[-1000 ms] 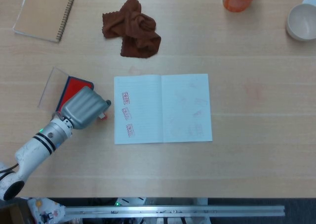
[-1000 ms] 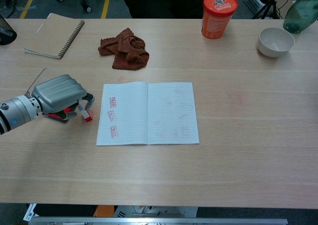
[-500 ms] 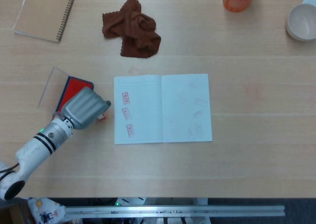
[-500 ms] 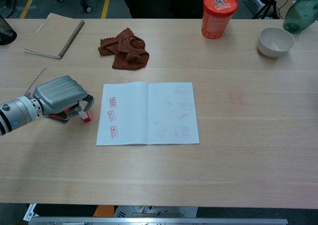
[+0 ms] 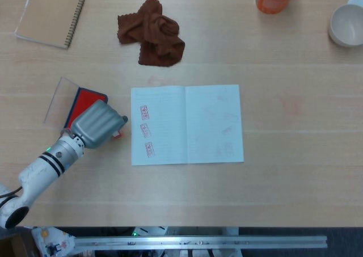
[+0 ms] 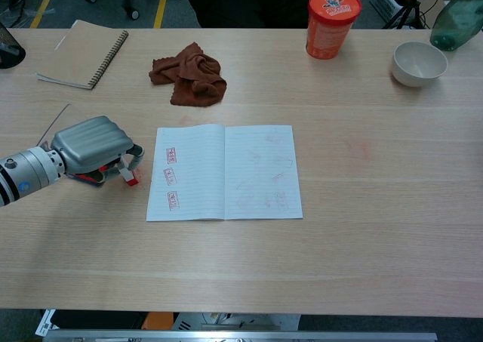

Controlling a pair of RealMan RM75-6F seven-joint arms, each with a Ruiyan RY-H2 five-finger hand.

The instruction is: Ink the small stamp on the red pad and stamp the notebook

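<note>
Left hand (image 6: pixel 92 147): fingers curled down around the small stamp (image 6: pixel 132 178), whose red tip shows under the fingertips, just left of the notebook (image 6: pixel 224 172).
Right hand: out of both views.
Notebook: open flat; three red stamp marks (image 5: pixel 145 130) in a column down its left page, fainter marks on the right page.
Red pad (image 5: pixel 84 101): left of the notebook, partly under the left hand, its clear lid (image 5: pixel 58 100) open on the left side.
Brown cloth (image 6: pixel 189 74): crumpled, beyond the notebook.
Spiral notepad (image 6: pixel 82 53): closed, far beyond-left of the notebook.
Orange cup (image 6: pixel 332 13): lidded, beyond-right of the notebook; contents hidden.
White bowl (image 6: pixel 419 62): further right; nothing visible inside.
</note>
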